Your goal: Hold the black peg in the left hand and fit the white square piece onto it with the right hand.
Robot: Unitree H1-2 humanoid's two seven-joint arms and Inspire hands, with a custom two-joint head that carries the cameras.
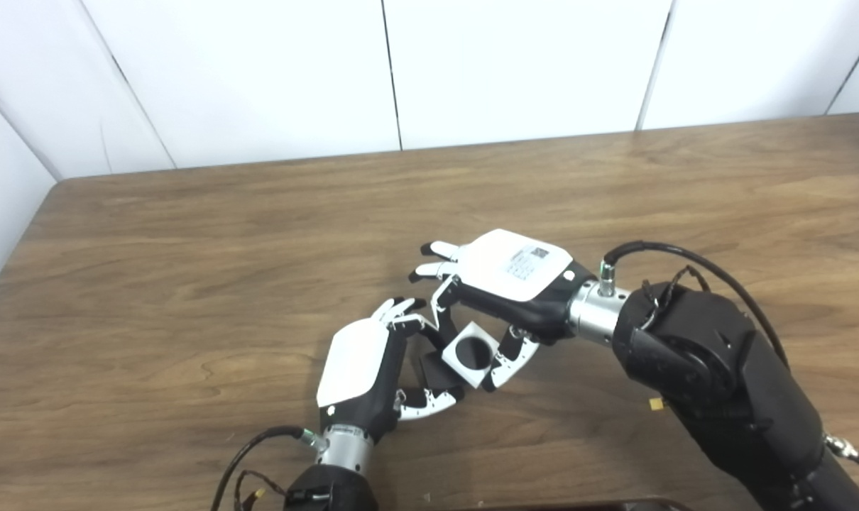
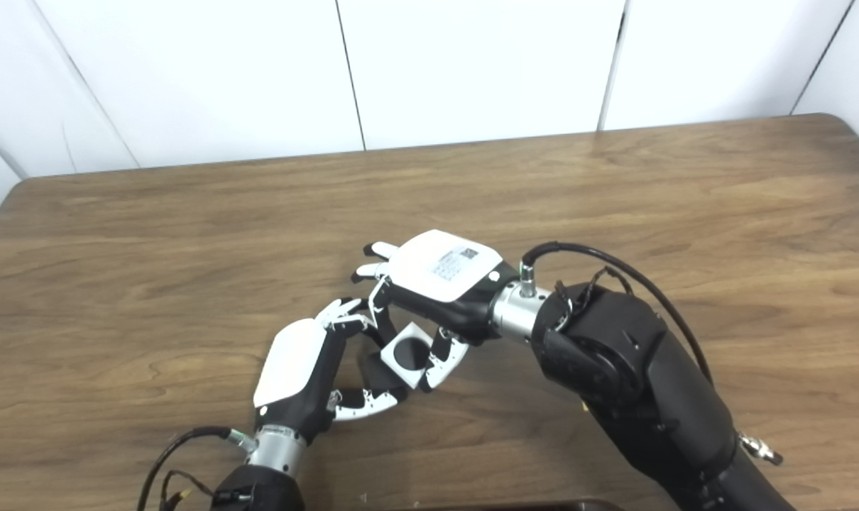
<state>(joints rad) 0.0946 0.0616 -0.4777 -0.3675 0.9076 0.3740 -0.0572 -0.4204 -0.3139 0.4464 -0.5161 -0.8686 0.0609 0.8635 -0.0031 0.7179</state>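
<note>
My left hand is shut on the black peg, held low over the table near the front middle. Only a dark block of the peg shows between its fingers and thumb. My right hand is shut on the white square piece, pinching it between thumb and fingers. The piece has a round dark hole facing up toward me. It sits right against the peg's end, touching the left hand's fingers; I cannot tell whether the peg is inside the hole. Both also show in the right eye view, piece.
The brown wooden table spreads wide on all sides. A white panelled wall stands behind its far edge. Cables loop off the right wrist, and more hang by the left wrist.
</note>
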